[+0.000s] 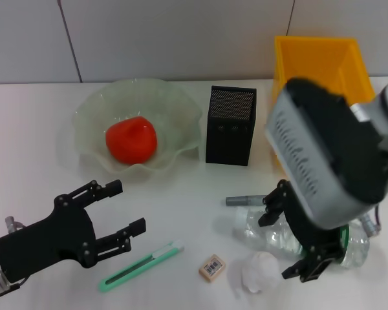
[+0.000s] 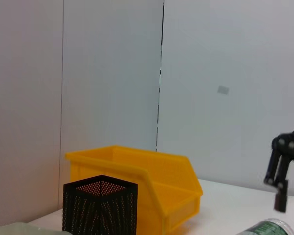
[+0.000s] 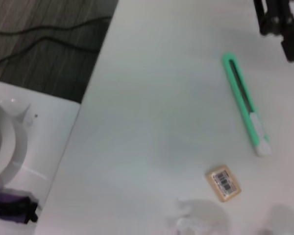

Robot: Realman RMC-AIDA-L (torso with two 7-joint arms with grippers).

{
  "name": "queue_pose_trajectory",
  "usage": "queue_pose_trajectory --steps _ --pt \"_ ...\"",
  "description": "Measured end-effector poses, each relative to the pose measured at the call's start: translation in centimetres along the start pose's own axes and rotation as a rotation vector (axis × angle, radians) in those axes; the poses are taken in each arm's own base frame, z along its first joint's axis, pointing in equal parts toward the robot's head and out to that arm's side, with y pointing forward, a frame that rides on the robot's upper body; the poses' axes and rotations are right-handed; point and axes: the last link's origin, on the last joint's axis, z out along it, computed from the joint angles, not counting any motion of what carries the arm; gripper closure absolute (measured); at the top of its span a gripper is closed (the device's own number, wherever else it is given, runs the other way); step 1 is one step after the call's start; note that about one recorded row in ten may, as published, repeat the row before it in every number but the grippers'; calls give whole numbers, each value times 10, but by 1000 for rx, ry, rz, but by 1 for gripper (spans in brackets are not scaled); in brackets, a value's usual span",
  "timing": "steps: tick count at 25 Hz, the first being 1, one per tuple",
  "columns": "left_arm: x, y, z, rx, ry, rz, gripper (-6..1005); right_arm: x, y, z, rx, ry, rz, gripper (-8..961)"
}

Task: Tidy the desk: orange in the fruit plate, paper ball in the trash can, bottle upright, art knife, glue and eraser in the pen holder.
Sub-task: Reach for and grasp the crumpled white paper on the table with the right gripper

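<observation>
Lab, white table [image 1: 181,194], floor cables [image 3: 49,34]

Black cables [image 3: 44,36] on striped floor [image 3: 49,68]; white round unit [image 3: 5,142] w/ purple bit [image 3: 10,208].

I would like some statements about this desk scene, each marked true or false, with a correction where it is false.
1. The orange-red fruit lies in the wavy translucent glass plate. True.
2. The clear plastic bottle stands upright. False: it lies on its side on the white table, under the right tool.
3. The green art knife is in the black mesh pen holder. False: it lies on the table near the left tool.
4. The crumpled white paper ball lies on the table beside the small tan eraser. True.
5. The left tool holds the eraser. False: it is open and holds nothing.
</observation>
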Motion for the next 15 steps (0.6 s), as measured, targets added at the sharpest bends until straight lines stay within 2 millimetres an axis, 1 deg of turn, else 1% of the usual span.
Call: queue_pose_trajectory --steps 4,7,9,15 --pt "1 0 -4 -2 2 2 189 -3 -5 21 -15 60 13 181" --pt "1 0 -7 3 2 1 189 -7 -4 39 -49 95 -11 182" --pt "1 0 -7 3 3 -3 189 -6 -4 46 -51 113 -20 182" --pt "1 0 -7 1 4 -16 189 -2 -9 57 -46 125 -22 184"
